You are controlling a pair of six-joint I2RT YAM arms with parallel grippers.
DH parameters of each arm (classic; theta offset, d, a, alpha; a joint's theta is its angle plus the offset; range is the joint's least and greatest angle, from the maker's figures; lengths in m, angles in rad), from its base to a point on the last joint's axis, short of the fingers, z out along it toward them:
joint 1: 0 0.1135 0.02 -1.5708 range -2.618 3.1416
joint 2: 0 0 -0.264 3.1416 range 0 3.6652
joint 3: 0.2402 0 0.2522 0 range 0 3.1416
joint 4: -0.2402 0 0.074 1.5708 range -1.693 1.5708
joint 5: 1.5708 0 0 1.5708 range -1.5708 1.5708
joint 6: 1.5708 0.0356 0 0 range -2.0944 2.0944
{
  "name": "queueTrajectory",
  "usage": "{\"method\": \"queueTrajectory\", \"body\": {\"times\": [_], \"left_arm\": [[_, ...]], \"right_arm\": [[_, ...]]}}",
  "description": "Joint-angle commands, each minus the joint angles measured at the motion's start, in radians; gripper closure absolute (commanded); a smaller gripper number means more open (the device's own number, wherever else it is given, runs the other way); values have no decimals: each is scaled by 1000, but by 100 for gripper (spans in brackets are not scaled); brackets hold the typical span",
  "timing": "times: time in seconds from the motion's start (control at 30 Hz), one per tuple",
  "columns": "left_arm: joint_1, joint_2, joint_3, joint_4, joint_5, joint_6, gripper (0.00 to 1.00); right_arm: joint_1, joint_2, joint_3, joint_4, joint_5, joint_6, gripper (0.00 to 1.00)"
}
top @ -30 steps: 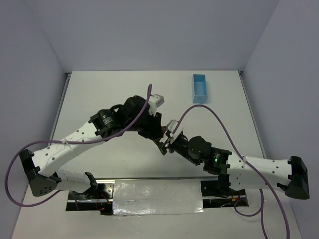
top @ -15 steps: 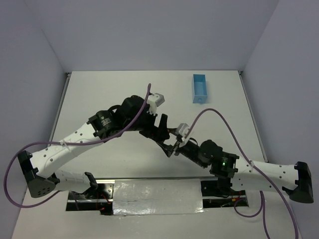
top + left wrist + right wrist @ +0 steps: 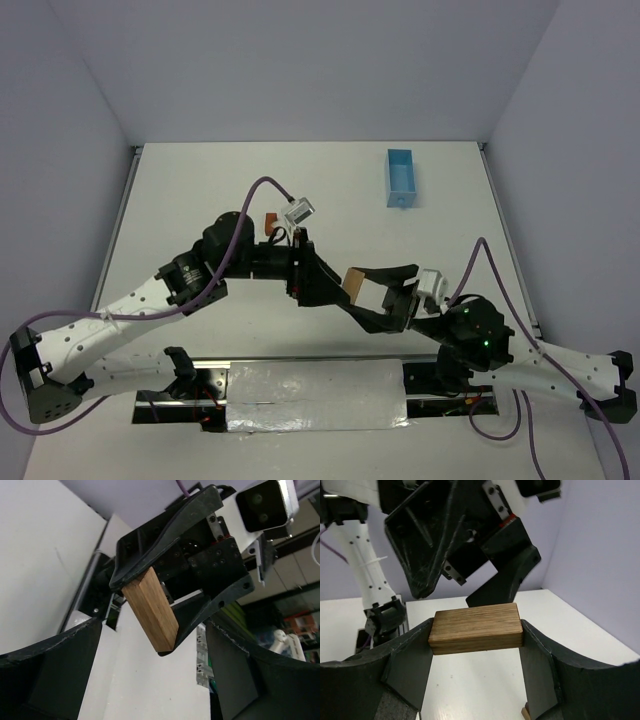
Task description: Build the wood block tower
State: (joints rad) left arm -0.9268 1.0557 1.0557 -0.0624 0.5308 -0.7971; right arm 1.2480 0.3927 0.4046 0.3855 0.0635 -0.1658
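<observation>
Since a second ago both wrists have risen together at their meeting point on the near side of the light-blue tray, and the left jaws have gone from nearly together to wide apart

Wood block: brown, in the air, on the near side of the tray and a little left of it, well apart from it. Right gripper is clamped on its two short ends, right at the fingertips. Left gripper is spread, fingers flanking the block, touching nothing

Reddish-orange piece lies on the table, left of the tray and well apart from it, half hidden by the left wrist. No stack shows in any view

Risks, as judged:
- grip sits only at the fingertips, so a quick swing could let the block twist or drop
- left fingers flank the block; a sideways move before the two arms separate could clip it
- purple cable loops near the right wrist and could snag

Writing: none legible; no brand or label can be read
</observation>
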Motion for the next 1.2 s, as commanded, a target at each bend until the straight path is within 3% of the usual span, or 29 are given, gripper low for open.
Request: {"method": "queueTrajectory", "body": {"times": [0.0,0.07,0.17,0.2,0.27,0.3,0.5,0.6,0.63,0.67,0.7,0.77,0.97,1.17], "left_arm": [[-3,-3,-26,257,132,-149,3],[-3,3,-33,292,146,-180,7],[-4,16,-23,282,147,-185,24],[-6,23,-22,274,146,-182,35],[-4,24,-25,274,147,-180,49],[-4,23,-28,276,147,-182,66],[-4,12,-39,244,138,-156,100],[-4,15,19,91,80,-79,100],[-4,17,36,37,58,-56,100],[-4,21,53,-21,34,-36,100],[-4,23,84,-71,-21,-2,100],[-4,23,108,-200,-83,27,100],[-3,61,135,-319,-178,47,100],[23,112,187,-410,-247,36,100]], "right_arm": [[8,9,56,27,-97,-35,90],[7,35,71,24,-100,-46,90],[10,55,77,42,-105,-54,89],[8,60,77,47,-105,-57,89],[8,67,74,59,-91,-61,89],[10,71,74,59,-87,-67,89],[11,101,85,47,-65,-72,88],[11,117,112,-16,-30,-72,47],[11,117,138,-46,-24,-74,19],[10,114,151,-113,5,-75,6],[10,98,163,-146,16,-78,0],[11,78,186,-213,38,-89,0],[37,121,223,-290,71,-126,2],[174,228,264,-353,281,-224,7]]}}
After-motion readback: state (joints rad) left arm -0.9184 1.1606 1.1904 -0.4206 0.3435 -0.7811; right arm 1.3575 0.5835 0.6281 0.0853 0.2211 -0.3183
